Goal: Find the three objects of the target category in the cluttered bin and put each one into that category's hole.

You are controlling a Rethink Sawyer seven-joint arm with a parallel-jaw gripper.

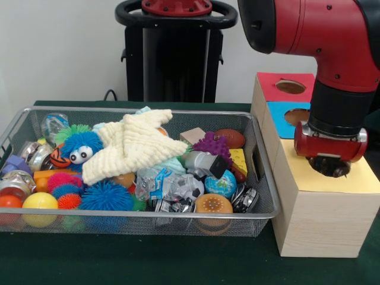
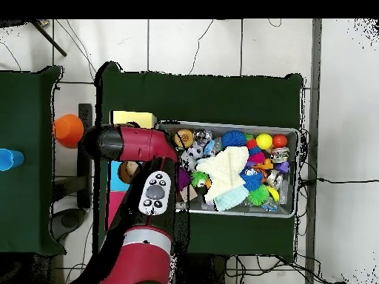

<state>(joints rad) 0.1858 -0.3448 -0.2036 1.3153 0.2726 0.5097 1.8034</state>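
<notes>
Front view shows the gripper (image 1: 329, 166) low over the yellow panel (image 1: 356, 178) of the wooden box (image 1: 320, 222), beside the mesh bin (image 1: 261, 208). Whether its jaws are released or clenched cannot be told. A cream star plush (image 1: 133, 145) lies atop the bin's clutter.

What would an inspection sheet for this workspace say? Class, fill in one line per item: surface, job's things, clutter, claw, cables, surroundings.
Surface: table under dark green cloth.
Job's things: wire mesh bin full of toys; wooden box beside it with yellow, blue and red tops, holes showing in blue and red.
Clutter: cream star plush, blue googly-eyed ball, globe ball, yellow ball.
Claw: claw low over the yellow top; open or shut cannot be told.
Cables: black cables on the floor.
Surroundings: blue cup on a neighbouring green table.
</notes>
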